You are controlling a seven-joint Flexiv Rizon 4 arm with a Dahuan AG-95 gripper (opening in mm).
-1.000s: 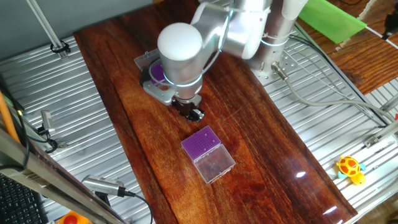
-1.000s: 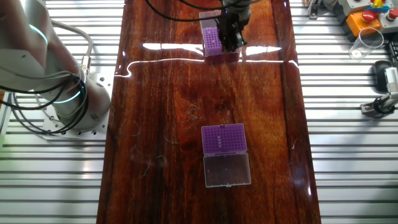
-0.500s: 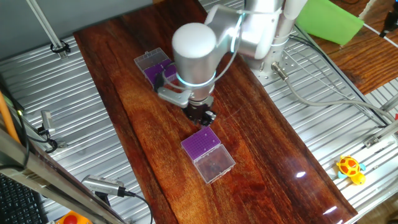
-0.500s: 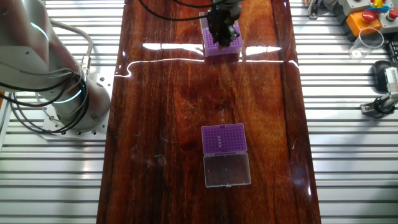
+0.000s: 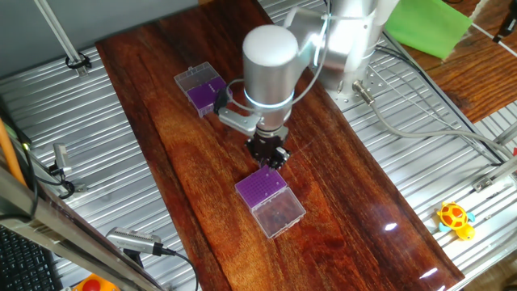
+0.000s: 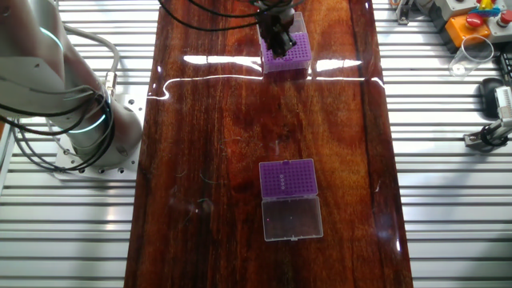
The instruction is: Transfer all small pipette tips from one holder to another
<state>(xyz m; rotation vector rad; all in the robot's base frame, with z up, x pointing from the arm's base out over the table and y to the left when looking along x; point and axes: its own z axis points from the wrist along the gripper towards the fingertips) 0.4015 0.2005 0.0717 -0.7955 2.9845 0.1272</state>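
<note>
The near tip box lies open, long axis running away down the wooden table, clear lid nearest, purple insert behind. The gripper has moved a little to hang just over that insert. Its grasp cannot be told. Pipette tips show as specks; their direction is unreadable.

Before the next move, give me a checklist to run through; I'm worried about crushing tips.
1. Front holder lid folded open: ok.
2. Back holder flat on the table: ok.
3. End effector centred over a holder: cannot tell, exact centring is hard to judge.
4. Pipette tip held: cannot tell, too small to see.
5. Jaws open or shut: cannot tell.
</note>
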